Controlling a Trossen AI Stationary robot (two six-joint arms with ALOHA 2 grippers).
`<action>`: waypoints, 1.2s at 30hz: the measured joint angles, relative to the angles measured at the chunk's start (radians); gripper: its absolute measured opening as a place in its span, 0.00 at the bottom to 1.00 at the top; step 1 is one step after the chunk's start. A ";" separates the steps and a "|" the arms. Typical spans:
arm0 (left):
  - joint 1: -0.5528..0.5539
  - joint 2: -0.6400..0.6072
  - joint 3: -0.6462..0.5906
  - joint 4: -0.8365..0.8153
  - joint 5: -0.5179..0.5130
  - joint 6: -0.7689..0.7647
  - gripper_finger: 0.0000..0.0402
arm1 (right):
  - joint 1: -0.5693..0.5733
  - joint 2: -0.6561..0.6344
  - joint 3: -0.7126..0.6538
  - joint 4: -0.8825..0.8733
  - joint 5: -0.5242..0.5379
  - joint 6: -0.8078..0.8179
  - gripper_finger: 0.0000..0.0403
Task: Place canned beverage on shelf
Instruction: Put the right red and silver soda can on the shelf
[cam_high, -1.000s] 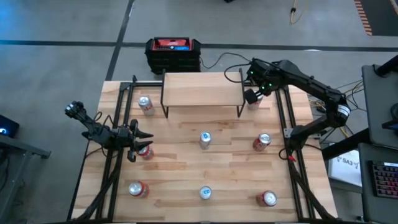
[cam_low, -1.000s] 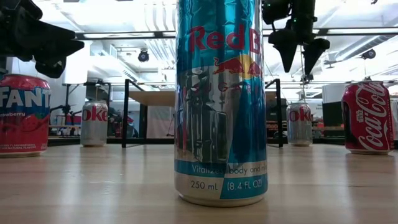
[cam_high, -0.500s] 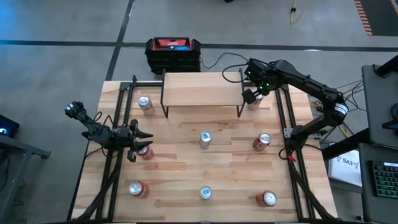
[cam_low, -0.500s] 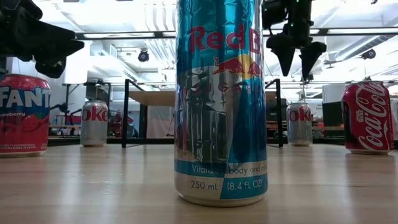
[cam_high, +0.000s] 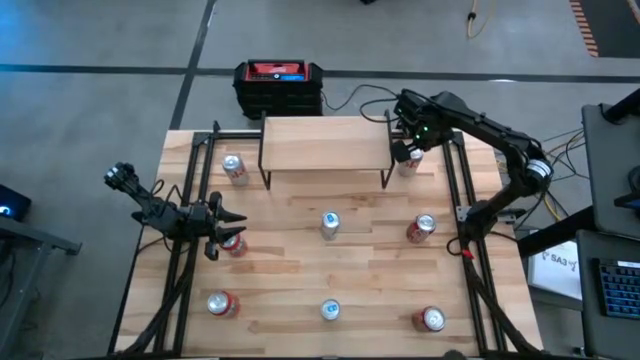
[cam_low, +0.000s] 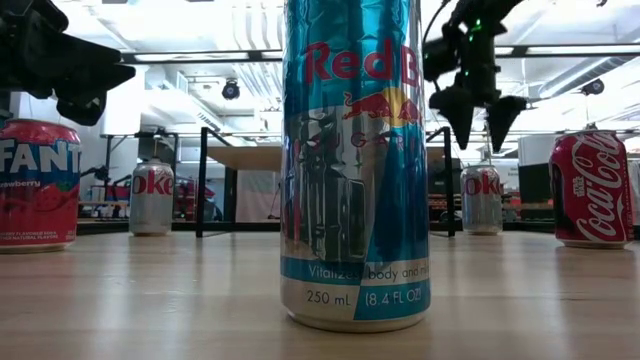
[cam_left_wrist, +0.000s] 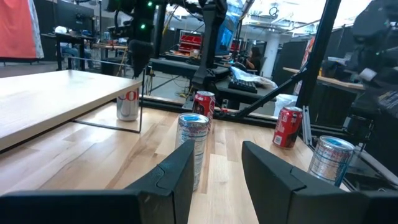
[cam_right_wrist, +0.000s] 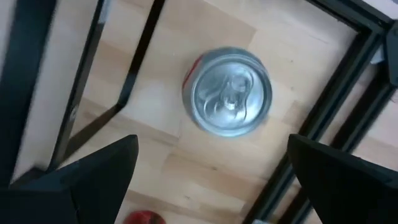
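The shelf (cam_high: 325, 143), a light wooden board on thin black legs, stands at the table's far middle. Just right of its right legs a silver cola can (cam_high: 409, 166) stands upright on the table. It also shows in the low view (cam_low: 482, 200) and from above in the right wrist view (cam_right_wrist: 231, 93). My right gripper (cam_high: 404, 153) hangs open above it, pointing down, one finger (cam_right_wrist: 99, 174) on either side and clear of the can's top. My left gripper (cam_high: 226, 234) waits level at the table's left, over a red can (cam_high: 237, 246), its fingers (cam_left_wrist: 180, 177) slightly apart and holding nothing.
Several other cans stand about the table: a silver one (cam_high: 233, 168) left of the shelf, a tall blue one (cam_high: 329, 224) in the middle, red ones (cam_high: 421, 228) (cam_high: 222, 304) (cam_high: 432, 319), and another blue one (cam_high: 330, 311). Black frame rails (cam_high: 450, 190) run along both sides. A black-and-red box (cam_high: 279, 85) sits behind the shelf.
My right gripper has come down toward the silver cola can beside the shelf's right legs and has turned slightly, still open. The can has kept its place.
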 joint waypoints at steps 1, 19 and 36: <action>0.000 0.000 0.000 0.000 0.000 0.000 0.29 | -0.009 0.007 -0.004 0.011 -0.003 -0.008 0.99; 0.000 0.000 0.000 0.000 0.000 0.000 0.29 | -0.072 0.130 -0.009 0.047 -0.033 -0.051 0.99; 0.000 0.000 0.000 -0.001 0.000 0.000 0.29 | -0.079 0.097 -0.034 0.077 -0.042 -0.049 0.80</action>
